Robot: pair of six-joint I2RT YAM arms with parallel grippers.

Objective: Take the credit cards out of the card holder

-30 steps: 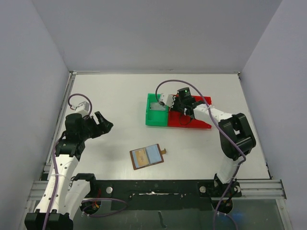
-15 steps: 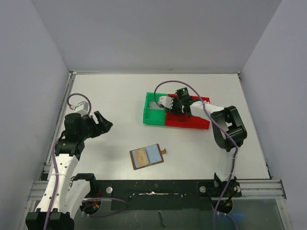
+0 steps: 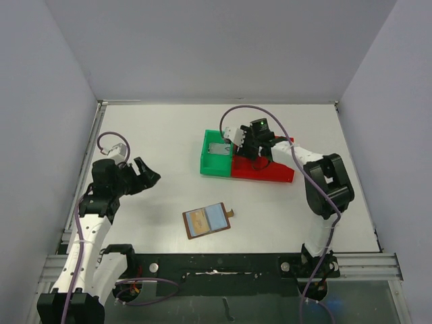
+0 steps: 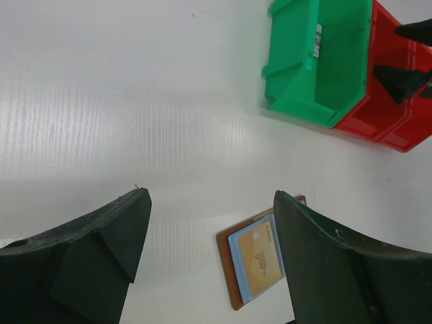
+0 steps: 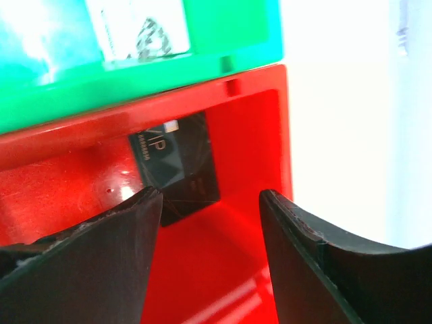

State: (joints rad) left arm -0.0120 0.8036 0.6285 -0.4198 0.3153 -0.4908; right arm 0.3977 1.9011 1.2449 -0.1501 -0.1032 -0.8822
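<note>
The right hand (image 5: pixel 210 199) hangs low inside a red tray (image 5: pixel 253 121), its jaws apart and nothing between them. The black card (image 5: pixel 179 169) lies on the tray floor just ahead of its fingers, almost touching one. I think a careless lift can catch this card or the tray wall and drag the tray. Just beyond the hand, the green tray (image 5: pixel 223 40) touches the red one and holds the pale grey card (image 3: pixel 217 150). Well apart, toward the arm bases, the card holder (image 3: pixel 206 221) lies open on the counter (image 3: pixel 155 135), with the golden-orange card (image 4: pixel 260 258) seemingly inside. Being loose, the card holder may slide when that card is pulled. The left hand (image 4: pixel 210 202), open and empty, hovers farther on. I count two hands, three trays, one card holder and three cards.
</note>
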